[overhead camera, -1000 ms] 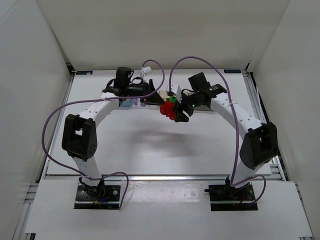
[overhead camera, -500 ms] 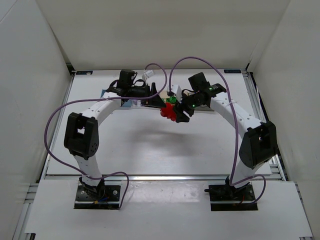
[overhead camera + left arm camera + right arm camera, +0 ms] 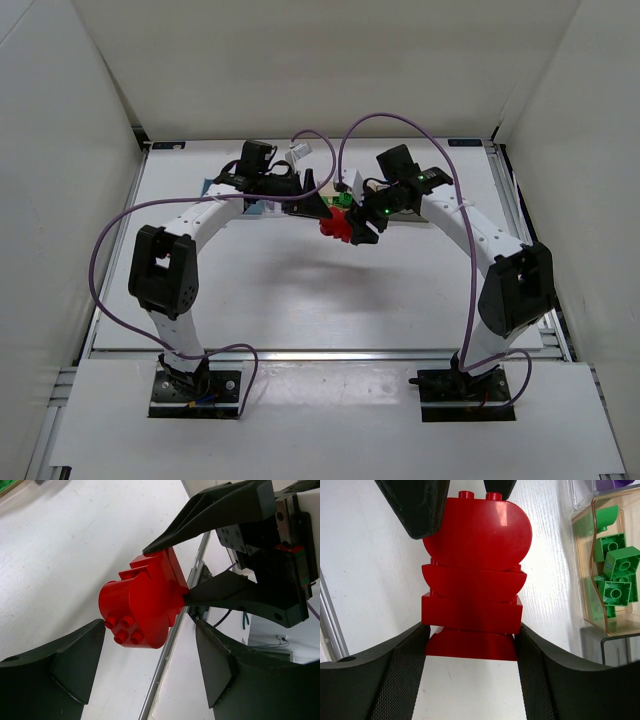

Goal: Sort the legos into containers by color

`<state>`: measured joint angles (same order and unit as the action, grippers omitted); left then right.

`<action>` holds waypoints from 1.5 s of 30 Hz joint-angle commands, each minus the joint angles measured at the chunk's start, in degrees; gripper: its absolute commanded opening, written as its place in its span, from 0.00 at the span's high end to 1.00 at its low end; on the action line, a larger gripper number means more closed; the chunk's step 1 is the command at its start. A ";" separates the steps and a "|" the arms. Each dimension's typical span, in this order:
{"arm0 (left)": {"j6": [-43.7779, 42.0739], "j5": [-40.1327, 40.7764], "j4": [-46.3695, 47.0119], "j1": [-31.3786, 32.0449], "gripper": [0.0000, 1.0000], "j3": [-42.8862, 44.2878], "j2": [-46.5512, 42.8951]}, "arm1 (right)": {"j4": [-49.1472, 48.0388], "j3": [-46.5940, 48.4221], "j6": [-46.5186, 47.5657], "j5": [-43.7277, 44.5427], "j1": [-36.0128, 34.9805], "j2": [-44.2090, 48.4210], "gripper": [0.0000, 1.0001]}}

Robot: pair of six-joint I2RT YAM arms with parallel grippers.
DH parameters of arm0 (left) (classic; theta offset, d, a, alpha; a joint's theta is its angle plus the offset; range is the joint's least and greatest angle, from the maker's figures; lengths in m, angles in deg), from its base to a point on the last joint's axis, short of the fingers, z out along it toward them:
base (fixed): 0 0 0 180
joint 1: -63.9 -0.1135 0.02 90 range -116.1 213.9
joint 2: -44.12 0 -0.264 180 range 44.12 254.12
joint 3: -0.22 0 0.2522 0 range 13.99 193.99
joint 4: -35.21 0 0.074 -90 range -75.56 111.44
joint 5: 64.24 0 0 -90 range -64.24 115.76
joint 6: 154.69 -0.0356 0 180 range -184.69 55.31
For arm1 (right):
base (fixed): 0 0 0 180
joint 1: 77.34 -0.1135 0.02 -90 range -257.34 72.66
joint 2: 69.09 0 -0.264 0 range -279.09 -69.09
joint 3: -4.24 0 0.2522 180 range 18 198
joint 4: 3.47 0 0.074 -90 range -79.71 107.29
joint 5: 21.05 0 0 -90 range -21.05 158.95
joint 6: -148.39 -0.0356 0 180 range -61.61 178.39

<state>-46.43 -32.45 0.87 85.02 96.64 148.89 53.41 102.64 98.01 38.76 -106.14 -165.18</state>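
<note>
Our right claw (image 3: 471, 627) grips the base of the red lego cluster (image 3: 475, 555) just beside the pale orange container (image 3: 580, 560) of green legos (image 3: 615, 575), while our left claw (image 3: 150, 625) stands released, flanking its rounded end.

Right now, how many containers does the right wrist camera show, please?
3, down the right edge: clear box topmost, pale orange box with green legos below, grey box lowest. Others may be hidden.

A robot lab test cell: a white table (image 3: 300, 300) walled by plain white panels (image 3: 60, 150) left, right and far, edged with aluminium rails (image 3: 300, 352), two arms (image 3: 160, 280) bolted at its near edge, purple cables (image 3: 110, 230) looping loose.
</note>
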 commanded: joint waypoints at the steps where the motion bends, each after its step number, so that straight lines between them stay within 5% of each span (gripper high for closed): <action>1: -1.39 0.03 -0.60 0.50 0.17 1.81 -1.23 | -2.42 0.35 0.99 -1.88 -0.21 2.58 0.71; 35: 3.10 -5.68 3.18 -2.49 0.19 -0.30 0.70 | -3.56 4.48 -1.03 -3.55 -0.29 1.17 0.74; 40: 2.92 -5.85 3.18 -2.49 0.27 0.75 1.31 | -3.65 4.92 -1.21 -3.90 -0.29 1.26 0.74; 45: 3.53 -7.00 4.75 -2.49 0.53 0.84 1.32 | -3.65 4.31 -1.12 -4.43 -0.21 1.35 0.74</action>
<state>-43.13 -36.78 3.62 82.38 96.59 151.45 51.27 104.89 97.31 36.44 -106.25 -164.39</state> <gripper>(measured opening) 0.566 0.689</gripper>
